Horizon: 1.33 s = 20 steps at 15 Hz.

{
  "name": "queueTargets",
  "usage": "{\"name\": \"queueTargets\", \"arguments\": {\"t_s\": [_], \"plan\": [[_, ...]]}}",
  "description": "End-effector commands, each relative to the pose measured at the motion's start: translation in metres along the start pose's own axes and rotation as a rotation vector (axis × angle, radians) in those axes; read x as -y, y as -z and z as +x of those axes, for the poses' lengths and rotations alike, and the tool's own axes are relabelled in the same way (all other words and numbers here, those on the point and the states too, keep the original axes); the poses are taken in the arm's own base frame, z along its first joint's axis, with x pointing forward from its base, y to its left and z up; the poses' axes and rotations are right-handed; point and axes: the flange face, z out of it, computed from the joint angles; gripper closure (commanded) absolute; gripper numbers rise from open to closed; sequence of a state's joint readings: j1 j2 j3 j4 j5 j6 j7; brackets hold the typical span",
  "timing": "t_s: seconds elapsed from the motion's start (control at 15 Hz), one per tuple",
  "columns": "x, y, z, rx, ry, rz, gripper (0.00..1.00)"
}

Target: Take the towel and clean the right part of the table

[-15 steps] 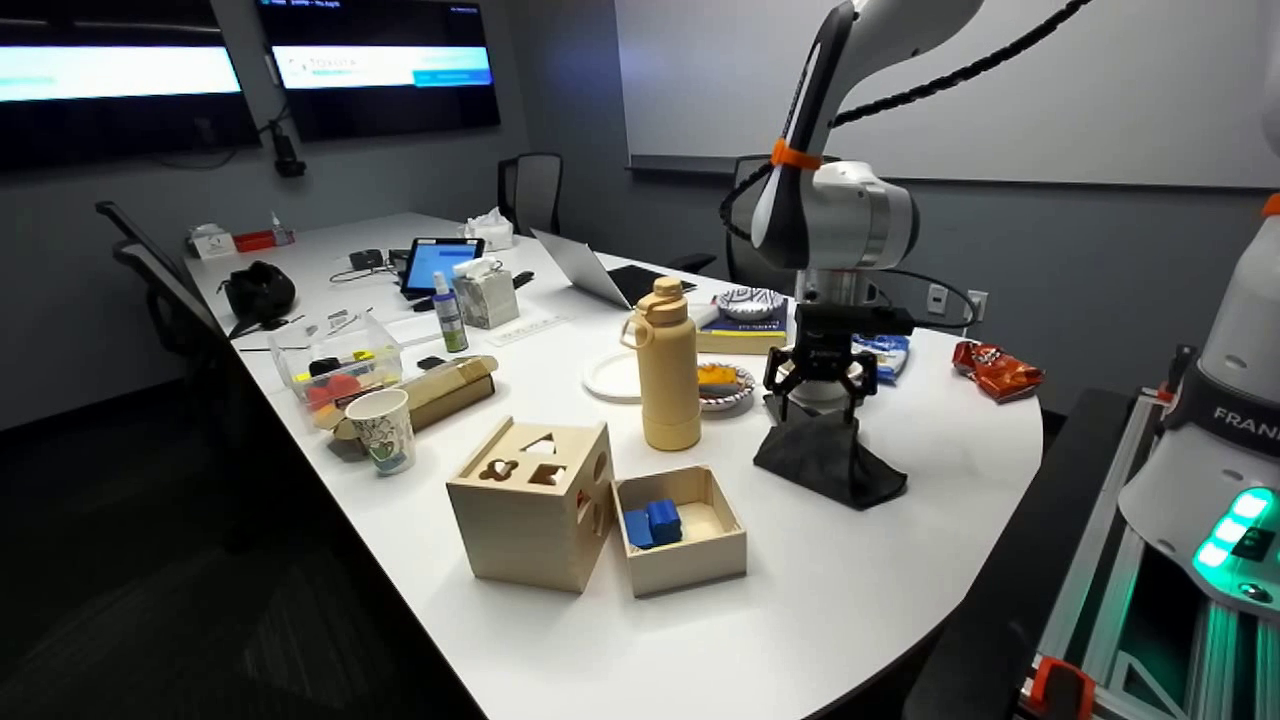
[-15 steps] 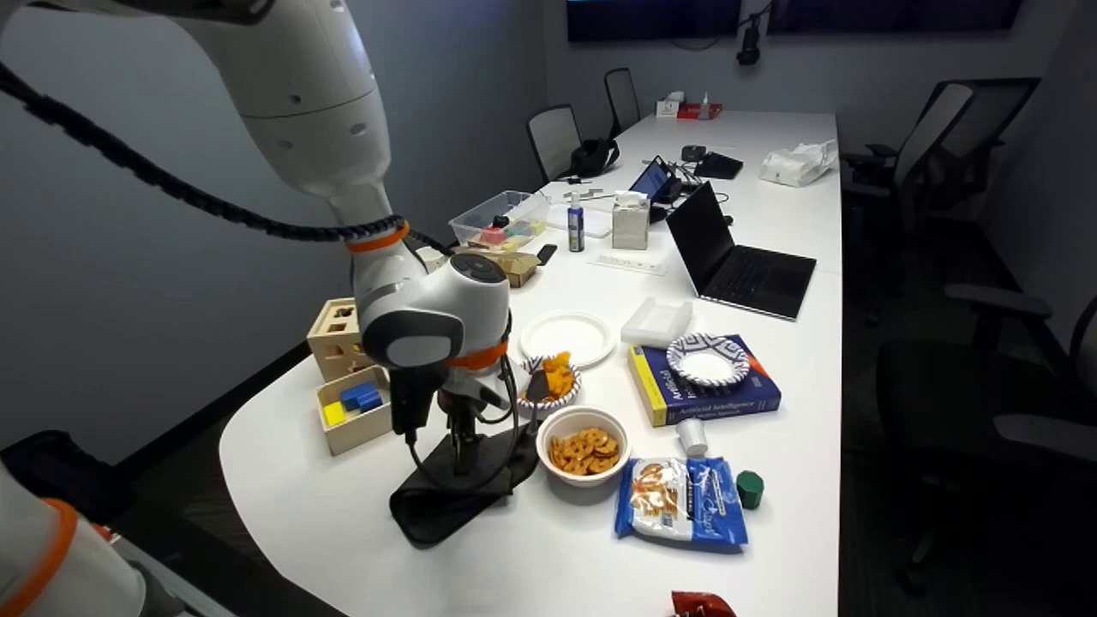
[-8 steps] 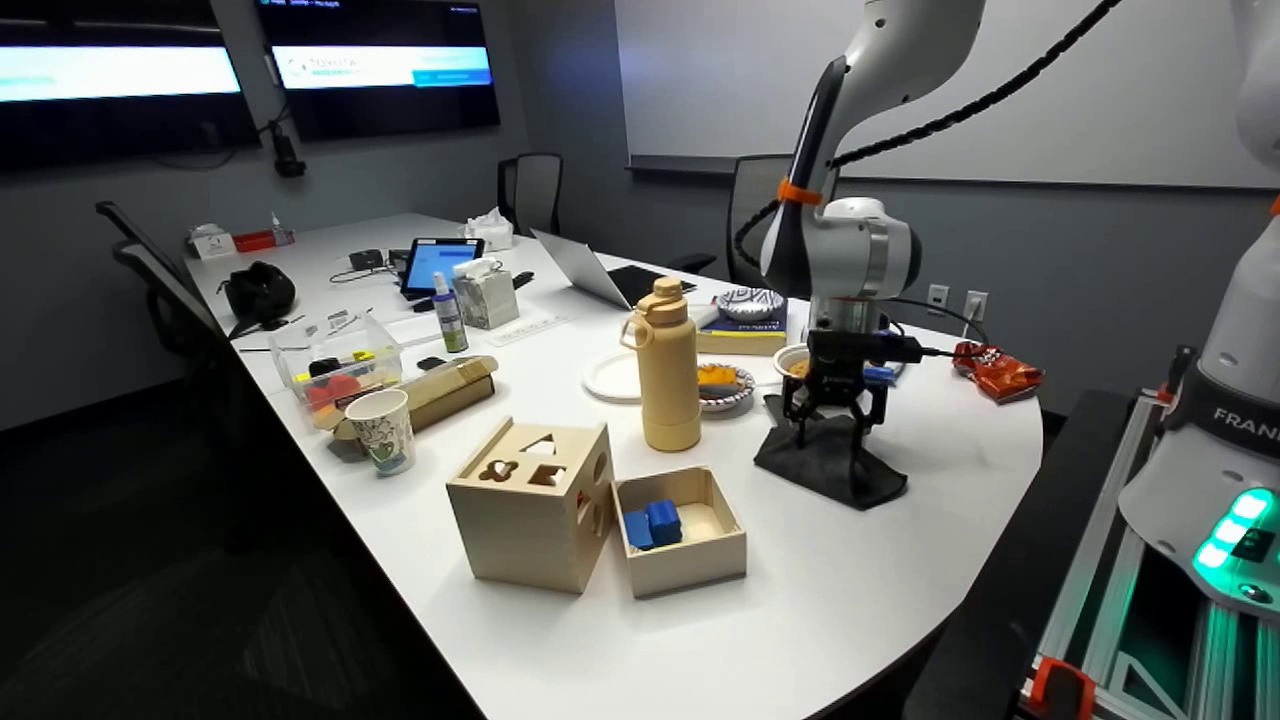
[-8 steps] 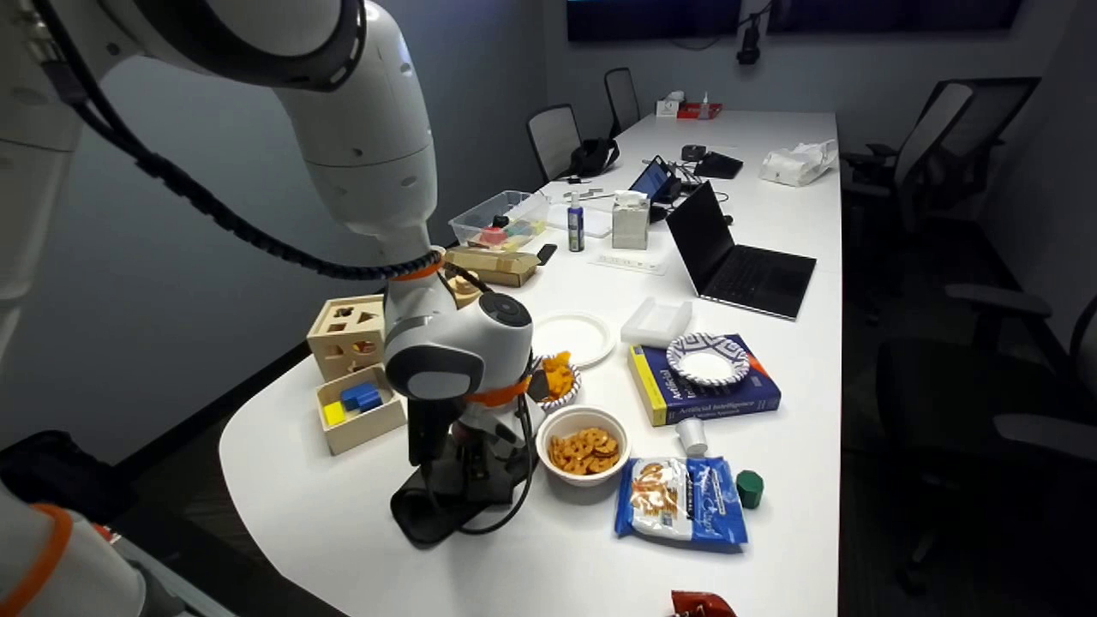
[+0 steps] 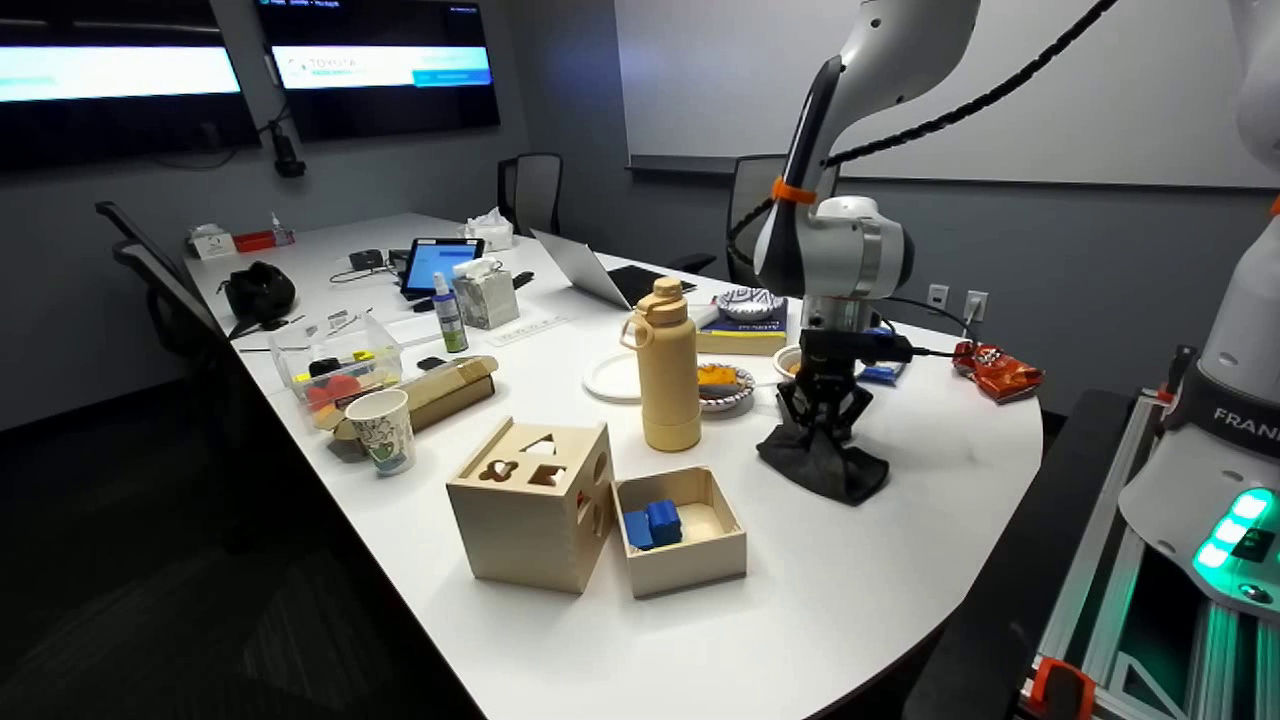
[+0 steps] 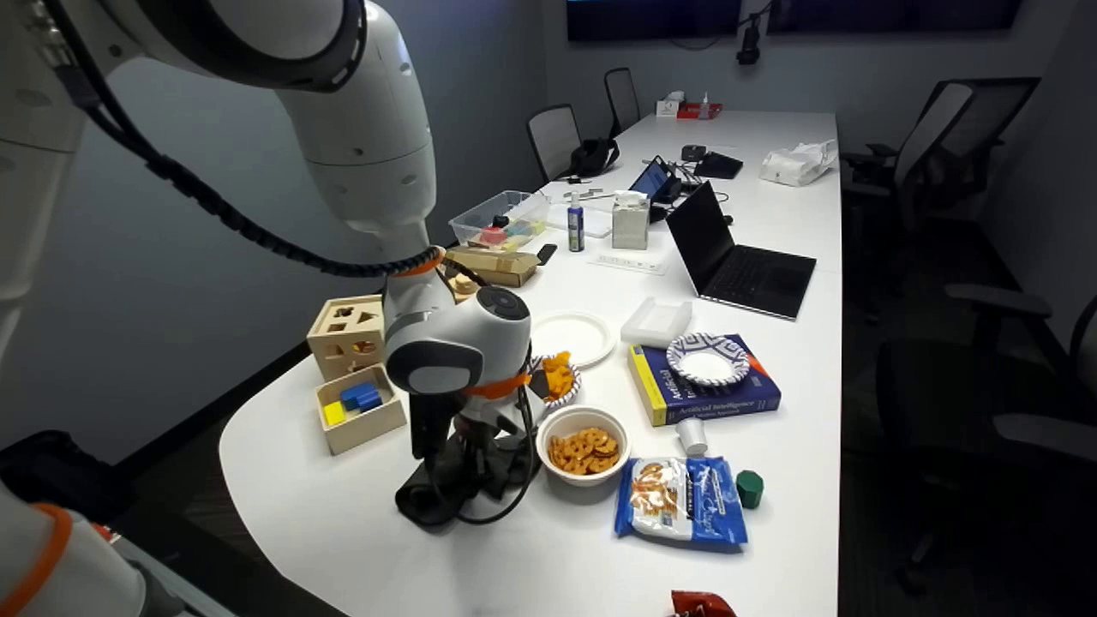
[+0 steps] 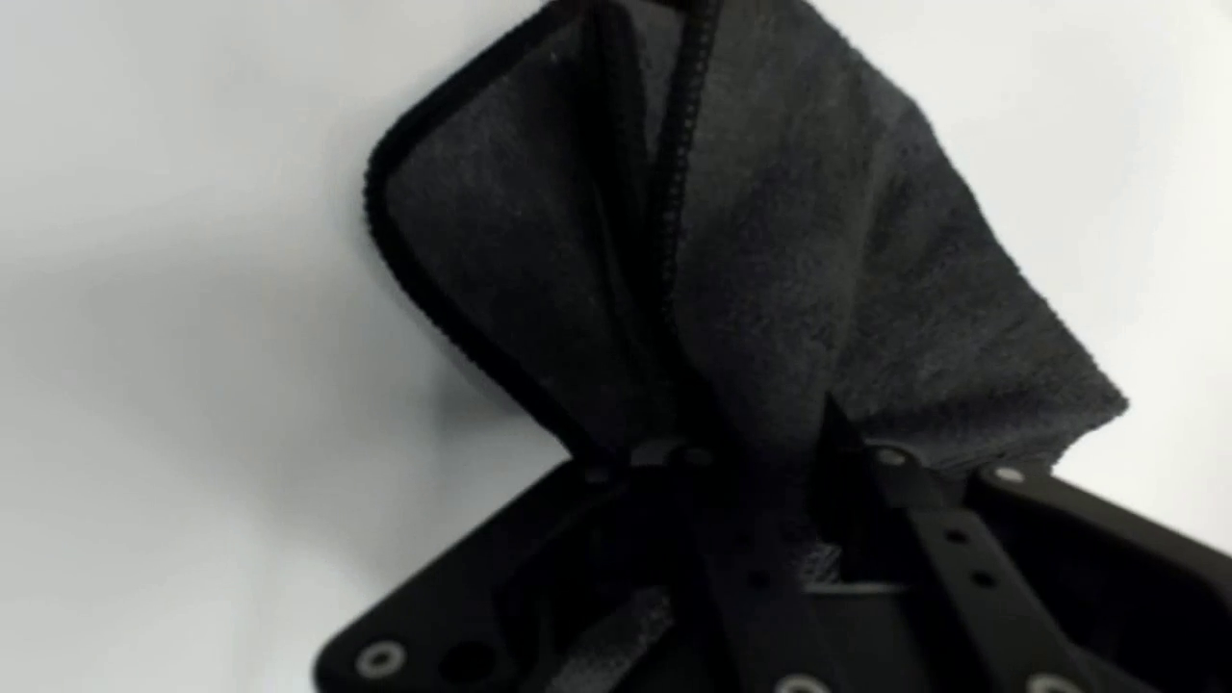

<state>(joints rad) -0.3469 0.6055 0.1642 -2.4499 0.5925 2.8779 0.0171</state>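
Note:
The black towel (image 5: 830, 472) lies crumpled on the white table (image 5: 900, 570), its cloth gathered up into a pinch. In the wrist view the towel (image 7: 770, 212) spreads out in folds beyond the fingertips, and a fold of it runs up between them. My gripper (image 5: 825, 432) points straight down over the cloth, its jaws drawn together on that fold. From an exterior view the arm covers much of the grip, and the towel (image 6: 428, 506) shows on either side of it. Dark cloth against dark fingers hides the exact contact.
Close beside the towel stands a white bowl (image 6: 581, 481) of pretzels, with a blue snack bag (image 6: 681, 506) beyond it. A tan bottle (image 5: 668, 370), an open wooden tray (image 5: 690, 572) and a shape-sorter box (image 5: 525, 545) stand nearby. A red bag (image 5: 995, 372) lies near the table edge.
The gripper came down onto the towel with open jaws, which then closed. The towel's edges have been drawn inward and its cloth bunched up between the fingers.

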Motion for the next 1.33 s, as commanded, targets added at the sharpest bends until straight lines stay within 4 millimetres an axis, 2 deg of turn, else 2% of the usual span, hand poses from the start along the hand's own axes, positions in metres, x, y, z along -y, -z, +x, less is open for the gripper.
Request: {"name": "queueTargets", "arguments": {"t_s": [0.0, 0.13, 0.4, 0.6, 0.8, 1.07, 1.27], "plan": [[0.020, 0.004, -0.005, -0.014, 0.056, -0.006, 1.00], [0.036, 0.000, -0.010, -0.004, 0.102, -0.001, 0.97], [0.070, -0.011, -0.020, 0.021, 0.203, -0.007, 0.98], [0.079, -0.022, -0.032, 0.125, 0.277, -0.023, 0.98], [0.073, -0.028, -0.053, 0.238, 0.301, -0.076, 0.98], [0.055, -0.030, -0.082, 0.361, 0.278, -0.132, 0.98], [0.027, -0.033, -0.093, 0.389, 0.205, -0.165, 0.98]]}}
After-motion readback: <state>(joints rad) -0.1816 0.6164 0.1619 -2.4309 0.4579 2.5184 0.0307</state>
